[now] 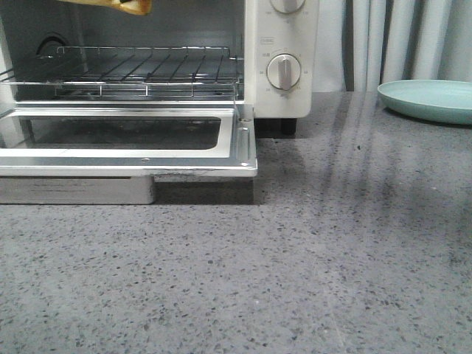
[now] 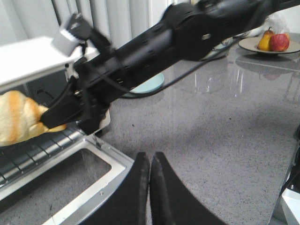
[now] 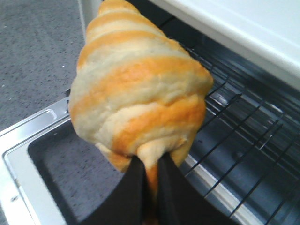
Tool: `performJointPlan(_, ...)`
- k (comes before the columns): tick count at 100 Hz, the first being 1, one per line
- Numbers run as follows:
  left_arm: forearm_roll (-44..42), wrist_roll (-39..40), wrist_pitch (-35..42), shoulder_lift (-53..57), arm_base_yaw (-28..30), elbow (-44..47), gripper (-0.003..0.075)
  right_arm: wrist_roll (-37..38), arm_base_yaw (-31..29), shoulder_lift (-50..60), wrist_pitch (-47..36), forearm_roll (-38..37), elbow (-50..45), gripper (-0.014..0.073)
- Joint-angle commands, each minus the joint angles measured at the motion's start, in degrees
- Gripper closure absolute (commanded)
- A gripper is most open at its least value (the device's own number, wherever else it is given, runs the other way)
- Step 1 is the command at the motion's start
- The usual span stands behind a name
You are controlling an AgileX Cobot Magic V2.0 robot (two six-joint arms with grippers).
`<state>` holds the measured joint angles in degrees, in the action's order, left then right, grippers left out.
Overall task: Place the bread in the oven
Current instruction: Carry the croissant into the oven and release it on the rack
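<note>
The bread (image 3: 138, 93), golden-orange with cream stripes, is pinched at one end by my right gripper (image 3: 151, 176). It hangs above the front of the wire rack (image 3: 243, 140) at the mouth of the oven (image 1: 280, 66), whose door (image 1: 133, 140) lies open and flat. The left wrist view shows the bread (image 2: 18, 117) held by the right gripper (image 2: 58, 115) over the rack. In the front view only a sliver of the bread (image 1: 129, 6) shows at the top edge. My left gripper (image 2: 150, 161) is shut and empty, over the counter beside the door's corner.
A pale green plate (image 1: 431, 99) sits on the grey counter to the right of the oven. A plate of fruit (image 2: 272, 43) stands farther off. Curtains hang behind. The right arm (image 2: 178, 42) stretches across toward the oven.
</note>
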<state>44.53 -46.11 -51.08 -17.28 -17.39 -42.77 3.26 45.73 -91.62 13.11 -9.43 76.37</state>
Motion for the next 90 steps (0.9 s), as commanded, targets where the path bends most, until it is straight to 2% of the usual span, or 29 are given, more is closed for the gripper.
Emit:
performJointPlan(1, 2.92, 0.48, 2.68, 1.09, 0.02, -1.61, 0.0742, -0.27, -1.54, -0.45, -2.21, -0.53, 5.40, 0.0662)
performJointPlan(20, 2.92, 0.48, 2.10, 4.46, 0.02, -1.61, 0.0742, -0.27, -2.77, -5.21, -0.08, -0.53, 10.49, 0.0659)
performJointPlan(27, 2.92, 0.48, 2.10, 4.98, 0.02, -1.61, 0.0742, -0.27, -2.92, -6.26, -0.08, -0.53, 11.77, 0.0622)
performJointPlan(34, 2.92, 0.48, 2.10, 5.03, 0.02, -1.61, 0.0742, -0.27, -3.15, -6.96, -0.20, -0.53, 12.50, 0.0516)
performJointPlan(48, 2.92, 0.48, 4.70, 5.03, 0.02, -1.61, 0.0742, -0.27, -3.15, -7.96, -0.20, -0.53, 13.25, 0.0184)
performJointPlan(53, 2.92, 0.63, 6.59, 5.03, 0.02, -1.61, 0.0742, -0.27, -3.15, -7.96, 0.04, -0.53, 13.25, 0.0109)
performJointPlan(58, 2.92, 0.62, 8.90, 5.03, 0.02, -1.61, 0.0742, -0.27, -3.15, -7.96, 0.58, -0.53, 13.25, 0.0085)
performJointPlan(71, 2.92, 0.62, 13.84, 5.03, 0.02, -1.61, 0.0742, -0.27, -2.95, -6.54, 4.28, -0.53, 13.25, 0.0122)
performJointPlan(78, 2.81, 0.62, 15.09, 5.12, 0.02, -1.61, 0.0742, -0.27, -2.38, -4.91, 7.62, -0.15, 13.25, 0.0195)
performJointPlan(85, 1.68, 0.99, 15.50, 5.37, 0.02, -1.61, 0.0742, -0.27, -1.31, -2.71, 11.64, 0.44, 13.08, 0.0336)
performJointPlan(90, -1.52, 2.37, 15.73, 5.93, 0.02, -1.48, 0.0742, -0.27, -0.04, -0.42, 13.93, 0.43, 12.33, 0.0492)
